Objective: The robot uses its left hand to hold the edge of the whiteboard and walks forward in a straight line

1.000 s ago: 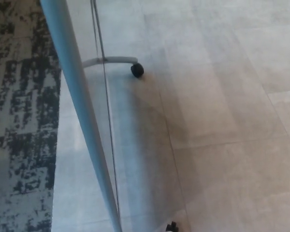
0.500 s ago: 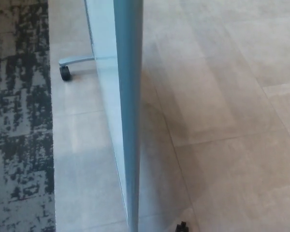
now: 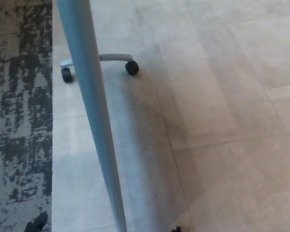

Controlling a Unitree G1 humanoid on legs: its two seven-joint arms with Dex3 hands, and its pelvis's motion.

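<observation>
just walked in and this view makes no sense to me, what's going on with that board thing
The robot's head camera looks down along a wheeled whiteboard, seen edge-on as a long grey bar. It stands on a pale tiled floor, next to a dark patterned carpet. Its far base leg shows near the top, with black casters at its ends. Neither robot hand is in view, so the pictures don't show whether the board is being held.

I see the whiteboard [image 3: 94,116] edge-on, a grey bar from top to bottom of my view, base leg [image 3: 115,57] behind it, black castors [image 3: 132,67] at both ends, pale tiled floor [image 3: 222,121], dark patterned carpet [image 3: 19,96] at left
</observation>
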